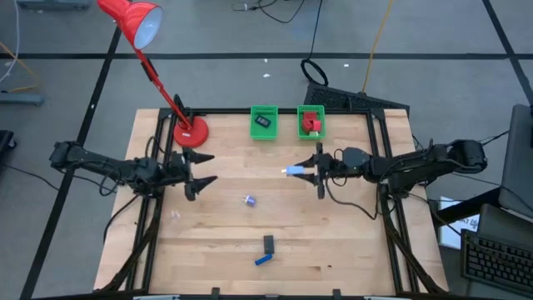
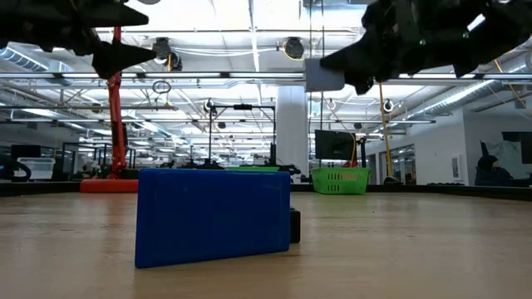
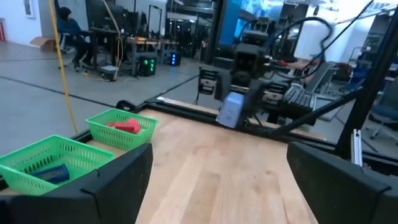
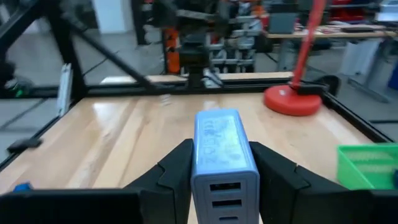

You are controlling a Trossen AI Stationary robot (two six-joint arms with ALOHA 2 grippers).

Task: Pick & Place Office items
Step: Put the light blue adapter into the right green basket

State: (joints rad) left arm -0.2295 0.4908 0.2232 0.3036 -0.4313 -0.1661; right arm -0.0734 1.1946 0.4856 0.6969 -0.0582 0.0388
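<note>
My right gripper (image 1: 310,171) hovers over the table's middle right, shut on a pale blue oblong block, which the low view shows high above the wood (image 2: 324,75). My left gripper (image 1: 208,168) waits open at the table's left, facing it. A dark blue oblong (image 1: 263,260) and a black oblong (image 1: 269,242) sit near the near edge. A tiny silver-purple bit (image 1: 249,200) lies at the middle. One green basket (image 1: 264,122) holds a dark piece and the other (image 1: 311,123) holds red blocks. My right gripper pinches the pale blue block between its two fingers (image 4: 177,174), one on each of two opposite side faces (image 4: 200,155). The fingers come level from the table's right. The block is lifted clear of the table, and its front end sticks out past the fingertips toward the table's left.
The red desk lamp's base (image 1: 191,132) stands at the far left, beside the baskets, and its arm leans out past the far edge. A tiny pale bit (image 1: 175,214) lies near the left edge. Bare wood lies between the two grippers and around the middle.
</note>
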